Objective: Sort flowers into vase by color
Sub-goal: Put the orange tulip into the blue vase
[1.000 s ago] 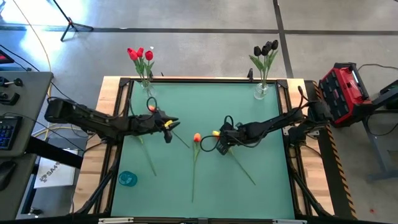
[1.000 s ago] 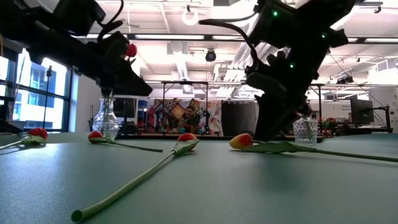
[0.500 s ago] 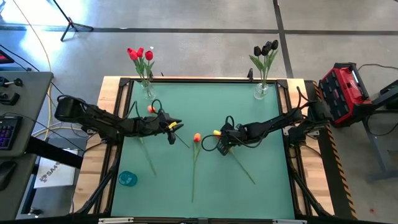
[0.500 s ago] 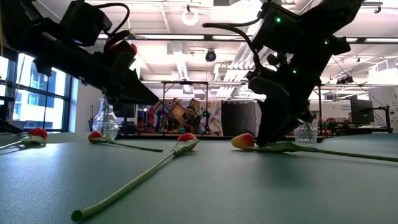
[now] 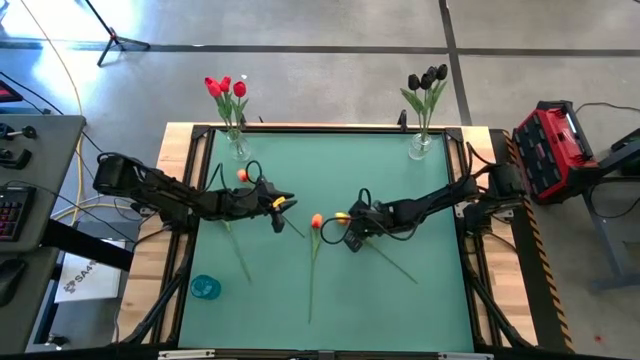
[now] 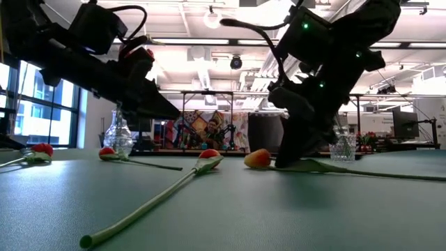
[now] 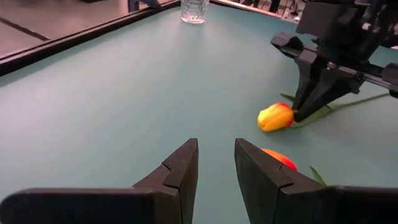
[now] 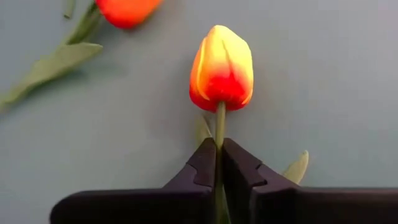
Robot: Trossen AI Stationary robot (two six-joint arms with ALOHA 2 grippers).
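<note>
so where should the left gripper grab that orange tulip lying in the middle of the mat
Grip the orange tulip on its bare stem just behind the head, coming straight down with the fingers across the stem. It lies flat on the mat, so only the top is open. The right gripper is shut on the yellow tulip close beside it.

Grey concrete floor (image 5: 330, 25) around a green table (image 5: 330, 165) with wooden rim. Red case (image 5: 550, 145) right of the right claw. Windows (image 6: 31, 111), white ceiling lights (image 6: 212, 17), colourful banner (image 6: 202, 131) behind.
</note>
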